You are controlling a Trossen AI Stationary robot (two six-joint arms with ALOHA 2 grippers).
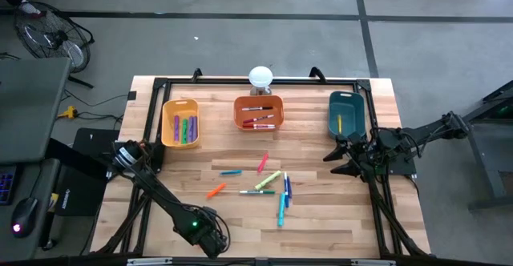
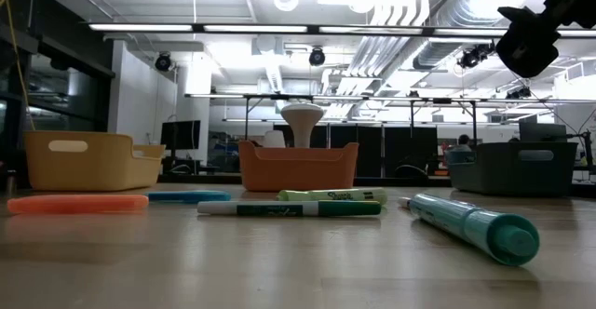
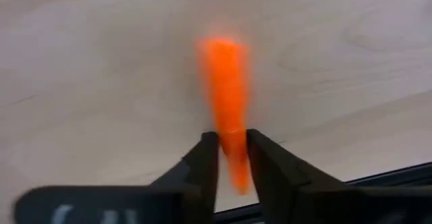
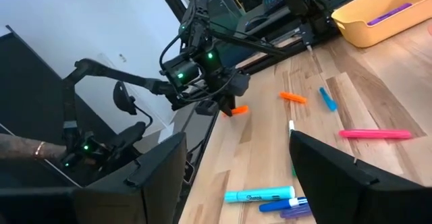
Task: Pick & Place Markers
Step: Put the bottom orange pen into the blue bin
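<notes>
1. My left tool [image 3: 231, 158] is at the near edge of the counter [image 1: 321, 226]; from above I can barely pick it out against the dark arm. Its own wrist camera shows the two fingers clamped on an orange marker [image 3: 226, 102].
2. That marker is blurred in the wrist view and its lower end shows between the fingers. The right wrist view shows it as a short orange stub poking out of the tool, down on the wood.
3. My right tool [image 4: 236, 177] hangs released, fingers wide apart with nothing between them, at the right side just in front of the teal bin [image 1: 346, 112].
4. A loose scatter of markers [image 1: 268, 182] lies mid-counter: orange, blue, pink, yellow-green, a white-bodied green one, teal and purple.
5. More lie in the bins: purple and green ones in the yellow bin [image 1: 180, 122], red-capped ones in the orange bin [image 1: 258, 113], a single yellow one in the teal bin.
6. At counter level the bin walls hide everything inside.
</notes>
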